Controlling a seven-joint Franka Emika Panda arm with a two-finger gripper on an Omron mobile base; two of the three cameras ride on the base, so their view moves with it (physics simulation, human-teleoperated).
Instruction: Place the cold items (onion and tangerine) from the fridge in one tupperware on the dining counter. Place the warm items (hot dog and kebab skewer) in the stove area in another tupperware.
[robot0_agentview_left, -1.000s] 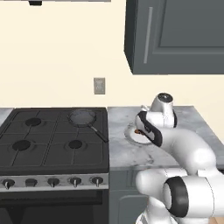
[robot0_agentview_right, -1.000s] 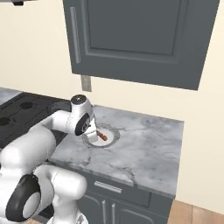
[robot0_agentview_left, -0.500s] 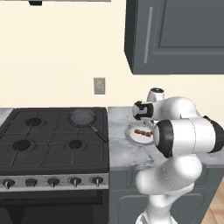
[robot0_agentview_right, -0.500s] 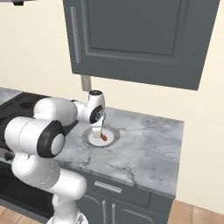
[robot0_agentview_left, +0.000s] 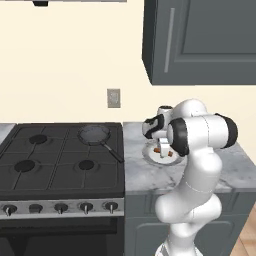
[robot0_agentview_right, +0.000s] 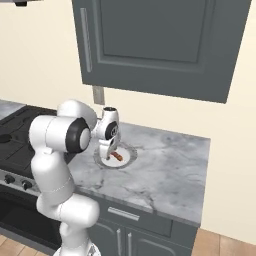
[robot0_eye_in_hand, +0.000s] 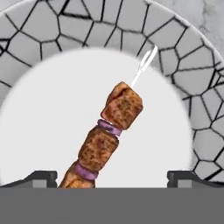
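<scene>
A kebab skewer (robot0_eye_in_hand: 116, 118) with browned meat chunks and purple onion rings lies on a round plate (robot0_eye_in_hand: 65, 26) that has a white centre and a cracked-mosaic rim. My gripper (robot0_eye_in_hand: 113, 178) hangs open straight above it, one dark fingertip (robot0_eye_in_hand: 41, 177) on each side of the skewer's lower end, not touching it. From the base views, the plate (robot0_agentview_left: 149, 158) (robot0_agentview_right: 127, 159) sits on the marble counter just right of the stove, with the kebab skewer (robot0_agentview_left: 170, 153) (robot0_agentview_right: 116, 156) on it and the gripper (robot0_agentview_left: 164, 147) (robot0_agentview_right: 106, 154) pointing down over it.
A black gas stove (robot0_agentview_left: 60, 160) with a small frying pan (robot0_agentview_left: 95, 134) stands left of the plate. A dark upper cabinet (robot0_agentview_left: 200, 40) (robot0_agentview_right: 160, 45) hangs above the counter (robot0_agentview_right: 170, 170). A wall outlet (robot0_agentview_left: 113, 98) sits behind the stove's right edge.
The arm has swung up from a low crouch to stand upright, and the hand has come to point down over the plate. The jaws have stayed open.
</scene>
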